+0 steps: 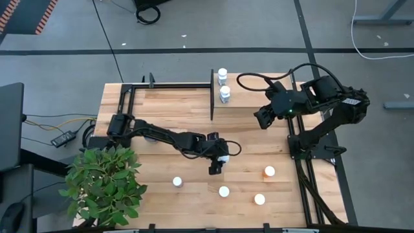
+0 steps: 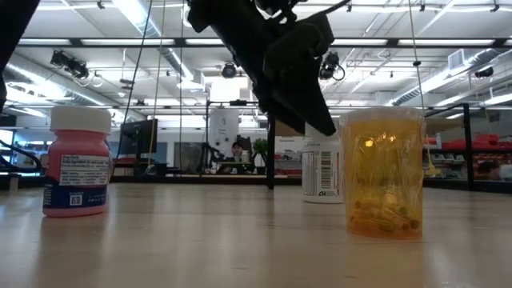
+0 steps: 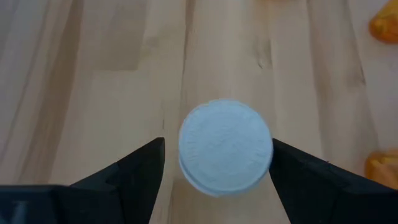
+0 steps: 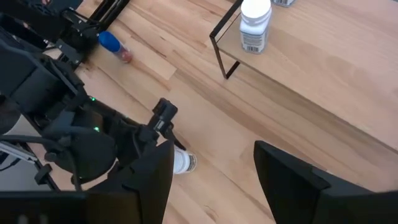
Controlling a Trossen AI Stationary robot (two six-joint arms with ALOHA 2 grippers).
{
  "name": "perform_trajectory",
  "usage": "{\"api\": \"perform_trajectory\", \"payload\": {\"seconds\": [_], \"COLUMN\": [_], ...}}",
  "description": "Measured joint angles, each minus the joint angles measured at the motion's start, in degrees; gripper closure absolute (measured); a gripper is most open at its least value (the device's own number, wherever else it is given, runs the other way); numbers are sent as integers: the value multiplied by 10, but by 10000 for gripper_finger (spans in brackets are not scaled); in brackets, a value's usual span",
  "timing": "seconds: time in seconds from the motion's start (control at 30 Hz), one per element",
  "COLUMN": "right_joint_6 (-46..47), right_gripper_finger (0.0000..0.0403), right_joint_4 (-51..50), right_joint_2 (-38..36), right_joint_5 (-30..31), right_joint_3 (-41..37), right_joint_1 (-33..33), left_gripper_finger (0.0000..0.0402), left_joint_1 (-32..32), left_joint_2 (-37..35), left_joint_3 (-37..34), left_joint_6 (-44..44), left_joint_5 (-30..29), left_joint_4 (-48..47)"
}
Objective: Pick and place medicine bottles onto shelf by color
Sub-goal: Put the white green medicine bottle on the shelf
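1. Left wrist view: the left pincer (image 3: 214,171) stands wide open around a white round-capped medicine bottle (image 3: 225,146), fingers not touching it.
2. High view: that bottle sits at the worktop's (image 1: 168,107) centre; the right pincer (image 1: 262,118), partly open and empty, hovers at two o'clock near the black-railed light-wood shelf (image 1: 252,97).

This is a robotics lab or workshop in a large industrial hall. Long ceiling lights (image 2: 152,20) run overhead, a person (image 2: 237,152) sits at a far workstation, cables (image 1: 107,32) trail over grey floor, and a wooden table (image 1: 162,103) carries two robot arms.
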Motion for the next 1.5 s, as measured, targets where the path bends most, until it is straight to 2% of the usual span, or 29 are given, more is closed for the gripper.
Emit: {"api": "perform_trajectory", "payload": {"seconds": [0.2,0.43,0.67,0.83,1.03,1.23,1.37,1.5], "right_joint_6": [-4,-5,-7,-25,-106,-120,-188,-256], "right_gripper_finger": [173,173,173,173,173,173,168,145], "right_joint_4": [0,0,0,0,1,1,12,67], "right_joint_2": [0,0,0,0,-9,-53,-48,-29], "right_joint_5": [0,2,2,2,1,15,15,29], "right_joint_3": [0,0,0,0,0,1,1,1], "right_joint_1": [0,0,0,0,10,14,14,12], "left_gripper_finger": [132,200,200,177,198,187,176,191], "left_joint_1": [1,2,6,18,39,69,96,114], "left_joint_2": [1,1,1,-11,-50,-90,-108,-118], "left_joint_3": [1,1,5,57,151,234,289,329], "left_joint_6": [0,0,9,23,43,39,12,1], "left_joint_5": [-2,-2,-2,-2,-2,-1,11,21], "left_joint_4": [-1,-1,-6,-36,-115,-187,-199,-213]}}
